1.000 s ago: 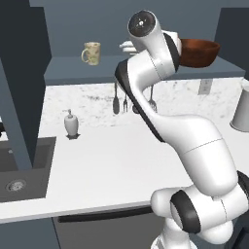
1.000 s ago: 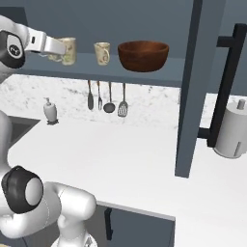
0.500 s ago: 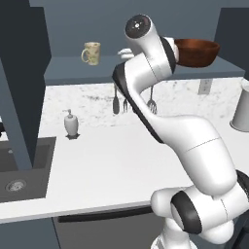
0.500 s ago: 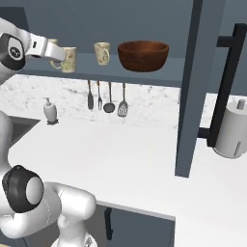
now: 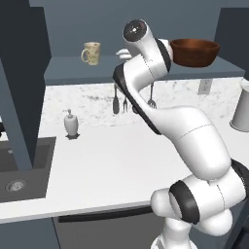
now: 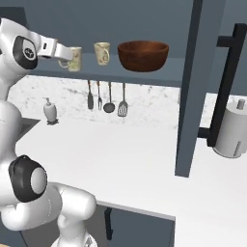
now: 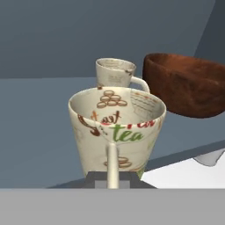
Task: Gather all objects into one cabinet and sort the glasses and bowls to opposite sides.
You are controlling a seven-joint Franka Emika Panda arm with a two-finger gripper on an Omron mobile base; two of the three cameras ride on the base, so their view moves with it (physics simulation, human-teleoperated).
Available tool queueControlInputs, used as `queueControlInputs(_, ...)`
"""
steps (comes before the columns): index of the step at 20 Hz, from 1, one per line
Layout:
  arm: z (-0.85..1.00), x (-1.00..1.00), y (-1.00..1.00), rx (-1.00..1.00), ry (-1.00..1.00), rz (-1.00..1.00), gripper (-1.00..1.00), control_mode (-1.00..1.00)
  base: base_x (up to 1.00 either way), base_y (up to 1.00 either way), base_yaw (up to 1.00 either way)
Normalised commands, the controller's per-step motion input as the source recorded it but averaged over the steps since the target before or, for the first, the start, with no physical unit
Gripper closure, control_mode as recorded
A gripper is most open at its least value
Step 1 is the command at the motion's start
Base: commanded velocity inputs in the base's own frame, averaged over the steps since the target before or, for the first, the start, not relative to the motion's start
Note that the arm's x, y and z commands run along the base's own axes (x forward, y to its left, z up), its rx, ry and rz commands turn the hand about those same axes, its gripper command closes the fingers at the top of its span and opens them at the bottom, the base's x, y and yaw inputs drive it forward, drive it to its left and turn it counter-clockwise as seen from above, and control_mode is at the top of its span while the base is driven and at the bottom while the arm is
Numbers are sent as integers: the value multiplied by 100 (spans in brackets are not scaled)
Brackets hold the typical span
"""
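Gripper (image 6: 67, 54) pinches a cup (image 7: 116, 132) by its handle, left of the bowl (image 6: 143, 54); fingertips hidden.

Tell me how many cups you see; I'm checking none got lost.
3. One cup is in the gripper, one stands on the shelf beside the bowl, one farther left on it. The arm may hide more.

You see a cream cup (image 7: 116, 132) printed with brown beans and red-and-green "tea" lettering. Your bowl (image 6: 143, 54) is glossy reddish-brown; the shelf (image 6: 144, 77) slate-blue, the desk (image 6: 140, 159) white.
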Motion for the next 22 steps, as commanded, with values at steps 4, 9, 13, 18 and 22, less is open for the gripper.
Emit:
queueControlInputs(4, 0, 48, 11, 0, 0, 0, 100, -100, 0, 0, 0)
queueControlInputs(9, 0, 38, 16, 0, 0, 0, 100, -100, 0, 0, 0)
queueControlInputs(13, 0, 34, 22, 0, 0, 0, 100, -100, 0, 0, 0)
queueControlInputs(18, -2, 43, 17, 0, 0, 0, 100, -100, 0, 0, 0)
queueControlInputs(22, -6, 45, 14, 0, 0, 0, 100, -100, 0, 0, 0)
